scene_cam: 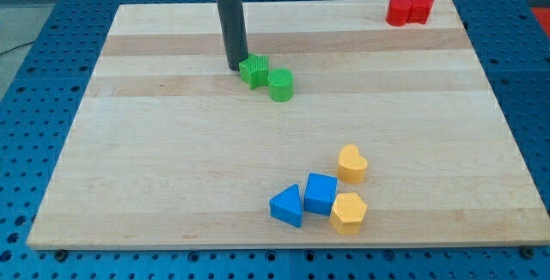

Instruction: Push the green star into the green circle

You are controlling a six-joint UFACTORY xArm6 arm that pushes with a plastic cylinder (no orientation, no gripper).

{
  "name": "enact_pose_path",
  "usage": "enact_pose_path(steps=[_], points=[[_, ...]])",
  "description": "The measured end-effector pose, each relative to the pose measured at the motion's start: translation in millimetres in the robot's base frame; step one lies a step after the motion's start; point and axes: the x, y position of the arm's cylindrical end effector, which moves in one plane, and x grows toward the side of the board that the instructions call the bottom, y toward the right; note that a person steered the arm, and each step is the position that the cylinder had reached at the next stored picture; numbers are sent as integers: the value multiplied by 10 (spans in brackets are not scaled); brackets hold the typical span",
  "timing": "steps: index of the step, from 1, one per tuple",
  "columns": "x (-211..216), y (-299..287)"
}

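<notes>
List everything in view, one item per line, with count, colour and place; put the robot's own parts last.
green star: one, green, upper middle of the board, touching the green circle.
green circle: one, green, just right of and below the star.
red blocks: apparently two pressed together, red, top right corner; shapes unclear.
yellow heart: one, yellow, lower right of centre.
yellow hexagon: one, yellow, near the bottom edge.
blue cube: one, blue, between the triangle and the hexagon.
blue triangle: one, blue, leftmost of the bottom cluster.
board: one, light wood, on a blue perforated table.
my tip: one, dark rod, against the star's left side.
</notes>
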Motion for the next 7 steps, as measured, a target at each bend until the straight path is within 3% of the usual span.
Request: enact_pose_path(steps=[5,6,7], points=[[8,115],[-135,-8],[-375,-662]])
